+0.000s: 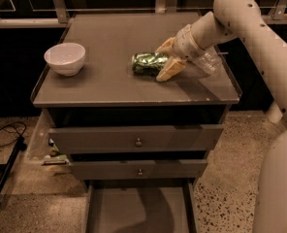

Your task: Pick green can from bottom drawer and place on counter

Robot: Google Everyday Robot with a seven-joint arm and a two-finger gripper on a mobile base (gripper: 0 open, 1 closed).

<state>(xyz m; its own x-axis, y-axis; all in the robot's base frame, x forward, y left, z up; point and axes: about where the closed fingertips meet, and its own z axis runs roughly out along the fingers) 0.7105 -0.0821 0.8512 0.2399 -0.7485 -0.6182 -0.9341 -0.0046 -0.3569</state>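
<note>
The green can [144,63] lies on its side on the counter [109,30], right of the middle. My gripper [161,62] reaches in from the right, and its two tan fingers [168,70] sit against the can's right end on both sides, opening. The can rests on the counter surface. The bottom drawer [138,210] is pulled open at the bottom of the view, and the part of its tray that shows holds nothing.
A white bowl [65,57] stands at the counter's left. A clear plastic bottle [207,64] lies on the counter under my wrist, at the right edge. The two upper drawers [138,141] are slightly out. A black cable [5,132] lies on the floor at the left.
</note>
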